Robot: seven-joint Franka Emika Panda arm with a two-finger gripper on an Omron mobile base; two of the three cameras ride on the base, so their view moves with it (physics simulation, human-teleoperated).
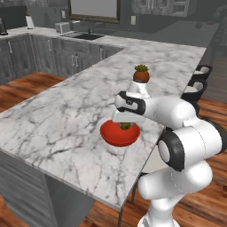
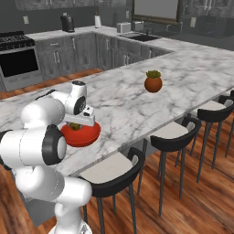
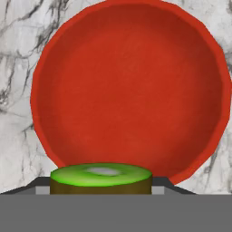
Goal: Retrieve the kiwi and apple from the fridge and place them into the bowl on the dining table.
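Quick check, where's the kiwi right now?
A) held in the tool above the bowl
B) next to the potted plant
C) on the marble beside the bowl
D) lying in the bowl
A: in the hand view the kiwi sits between the tool's fingertips with the empty red bowl beneath it, and the left base view shows the tool over that bowl on the dining table.

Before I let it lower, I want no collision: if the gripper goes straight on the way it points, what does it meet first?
The gripper, shut on the kiwi, points down into the bowl. The bowl's red inner floor looks like the first thing in line; how far off, the hand view cannot say.
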